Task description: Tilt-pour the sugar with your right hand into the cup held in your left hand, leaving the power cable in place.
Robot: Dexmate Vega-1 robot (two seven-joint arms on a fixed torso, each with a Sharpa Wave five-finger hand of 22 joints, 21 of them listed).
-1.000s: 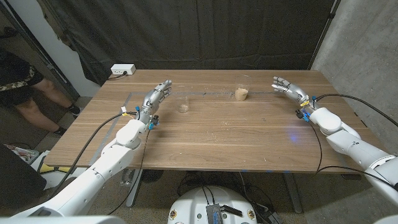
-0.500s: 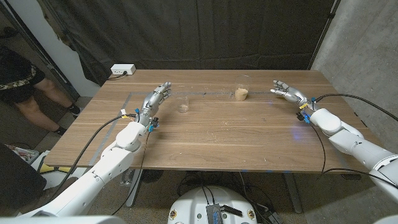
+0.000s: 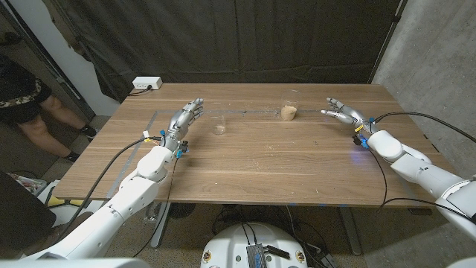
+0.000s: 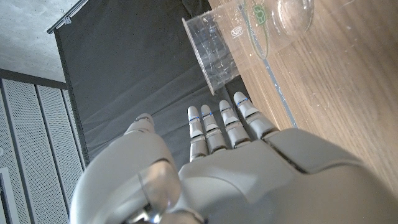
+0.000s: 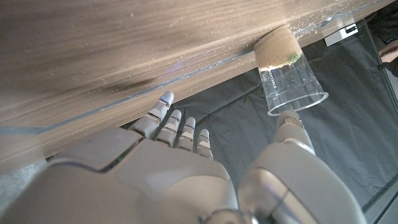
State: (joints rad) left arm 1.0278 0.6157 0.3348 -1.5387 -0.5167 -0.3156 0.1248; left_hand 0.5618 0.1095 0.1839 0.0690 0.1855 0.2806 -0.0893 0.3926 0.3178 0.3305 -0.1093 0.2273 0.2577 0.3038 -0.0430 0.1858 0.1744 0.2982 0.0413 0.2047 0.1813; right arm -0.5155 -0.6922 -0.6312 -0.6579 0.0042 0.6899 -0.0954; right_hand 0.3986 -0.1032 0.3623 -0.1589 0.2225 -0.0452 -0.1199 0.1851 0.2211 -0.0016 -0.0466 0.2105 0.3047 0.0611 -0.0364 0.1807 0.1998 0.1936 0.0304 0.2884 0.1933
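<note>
A clear plastic cup point(image 3: 289, 108) with brown sugar in its bottom stands at the table's far middle; it also shows as the sugar cup point(image 5: 286, 68) in the right wrist view. My right hand point(image 3: 341, 111) hovers open to its right, fingers apart and reaching toward it, a gap between them. An empty clear cup point(image 3: 218, 124) stands left of centre, seen close as the empty cup point(image 4: 242, 37) in the left wrist view. My left hand point(image 3: 184, 119) is open just left of that cup, fingers straight, not touching it.
A white power strip point(image 3: 146, 83) sits at the table's far left corner. Blue tape lines point(image 3: 245, 112) mark the wooden table point(image 3: 260, 164). Black cables run along both arms. A person stands at the left edge, beyond the table.
My right hand has moved left toward the sugar cup, with its fingers stretching out. My left hand has hardly moved. Both cups stand where they were.
</note>
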